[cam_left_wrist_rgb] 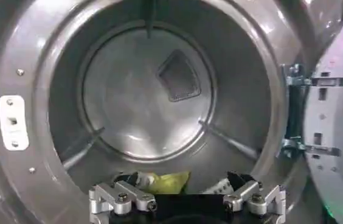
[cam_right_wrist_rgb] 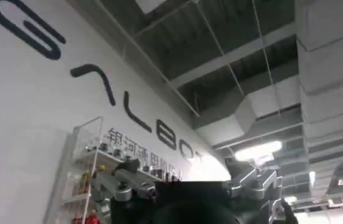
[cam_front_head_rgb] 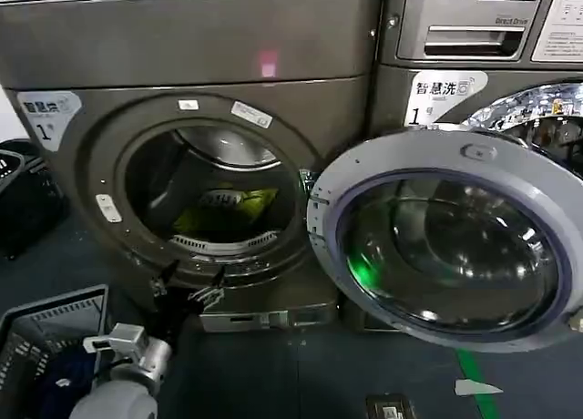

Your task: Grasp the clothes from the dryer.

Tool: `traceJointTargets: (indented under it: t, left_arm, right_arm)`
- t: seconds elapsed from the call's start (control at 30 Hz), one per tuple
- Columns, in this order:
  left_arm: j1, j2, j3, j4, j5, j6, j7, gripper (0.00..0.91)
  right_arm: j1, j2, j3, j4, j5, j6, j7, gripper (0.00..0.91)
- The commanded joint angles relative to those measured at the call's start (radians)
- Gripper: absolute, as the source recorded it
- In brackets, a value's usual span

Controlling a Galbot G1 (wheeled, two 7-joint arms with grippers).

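Your left claw (cam_left_wrist_rgb: 187, 204) sits spread wide and empty just outside the dryer (cam_front_head_rgb: 191, 50) port, lined up for reaching in. The clothes (cam_front_head_rgb: 228, 209) lie on the drum floor near the front lip. The door (cam_front_head_rgb: 451, 237) hangs swung right, out of the way. A basket (cam_front_head_rgb: 46, 332) sits by your left arm. Your right claw (cam_right_wrist_rgb: 190, 189) points at the ceiling; it's open and empty.

- Dim head view; green glare glows on the round glass-windowed silver-rimmed door (cam_front_head_rgb: 451, 241); a pink spot marks the bronze-grey metal dryer (cam_front_head_rgb: 268, 64)
- Drum interior shadowed; bright ceiling strip light (cam_right_wrist_rgb: 258, 150) flares
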Motion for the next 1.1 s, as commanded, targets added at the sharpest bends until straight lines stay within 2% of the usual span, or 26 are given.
traceJointTargets:
  t: [0.03, 0.23, 0.43, 0.77, 0.93, 1.1]
  left_arm:
    - [-0.004, 0.001, -0.001, 0.006, -0.001, 0.0, -0.003, 0.907]
    - [-0.034, 0.01, 0.0, 0.034, -0.004, -0.017, -0.007, 0.907]
    - [-0.194, 0.02, 0.026, 0.155, -0.027, -0.055, -0.024, 0.907]
    - [-0.57, 0.028, 0.119, 0.613, -0.002, -0.112, -0.061, 0.907]
    - [-0.731, 0.084, 0.18, 0.848, 0.022, -0.097, -0.005, 0.907]
    - [-0.933, 0.179, 0.254, 1.078, 0.07, -0.084, 0.2, 0.907]
  right_arm:
    - [0.002, 0.003, 0.001, -0.001, -0.001, 0.002, -0.001, 0.907]
    - [0.0, 0.012, 0.007, 0.016, -0.013, -0.009, -0.007, 0.907]
    - [-0.018, 0.029, 0.013, 0.046, -0.04, -0.013, -0.006, 0.907]
    - [-0.056, 0.042, 0.057, 0.058, -0.041, -0.016, -0.017, 0.907]
    - [-0.059, 0.05, 0.065, 0.049, -0.043, -0.016, -0.025, 0.907]
    - [-0.059, 0.049, 0.071, 0.044, -0.04, -0.016, -0.027, 0.907]
